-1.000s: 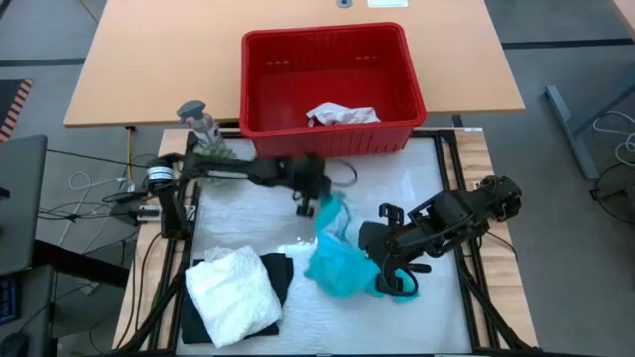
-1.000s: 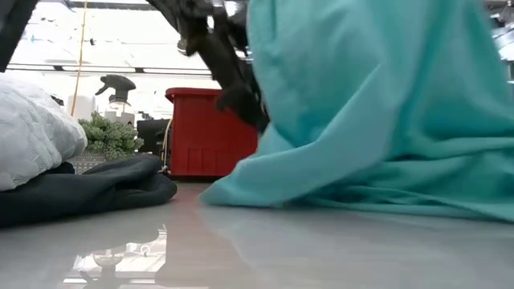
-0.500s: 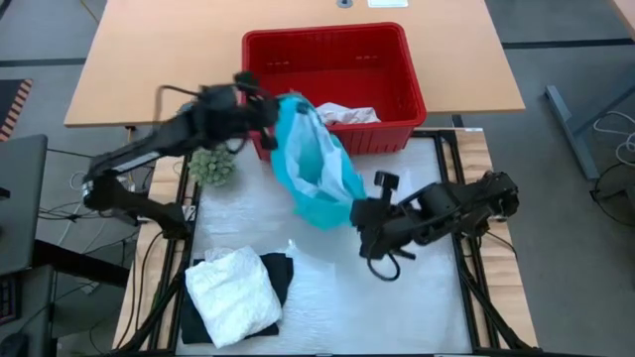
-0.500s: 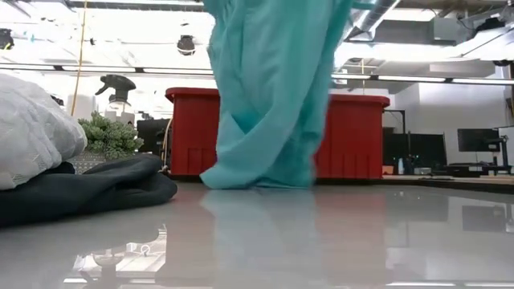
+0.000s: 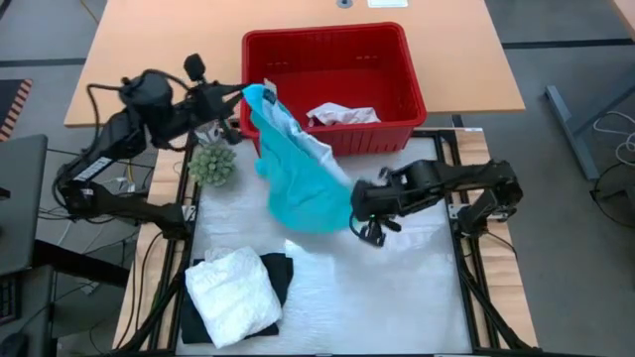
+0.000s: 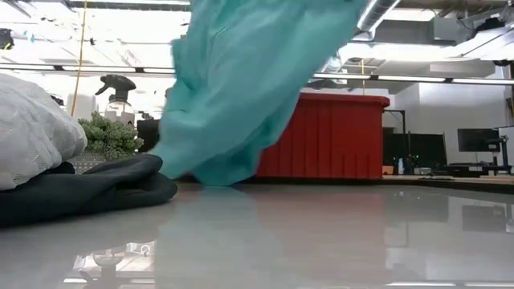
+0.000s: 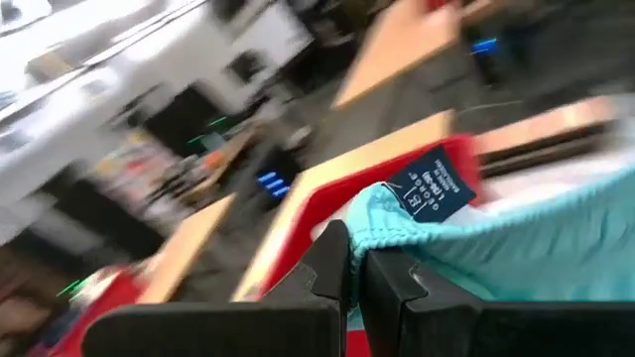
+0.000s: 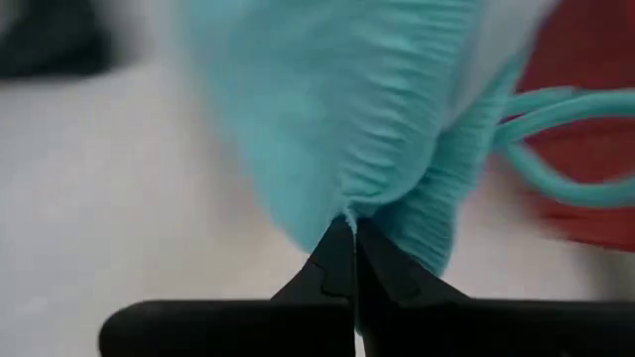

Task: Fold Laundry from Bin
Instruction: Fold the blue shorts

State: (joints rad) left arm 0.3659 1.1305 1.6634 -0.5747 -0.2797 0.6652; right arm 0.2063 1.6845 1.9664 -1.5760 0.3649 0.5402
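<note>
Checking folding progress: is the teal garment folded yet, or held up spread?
Spread, not folded. The teal garment hangs stretched between the left gripper and right gripper, both shut on its edges.

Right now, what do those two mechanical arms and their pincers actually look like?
Both arms are dark, nearly black, built from jointed tube-like segments with rounded housings at the joints. Thin black cables loop off the left arm; the right arm looks chunkier. The left gripper and right gripper each end in two flat, matte black fingers tapering to narrow tips.
</note>
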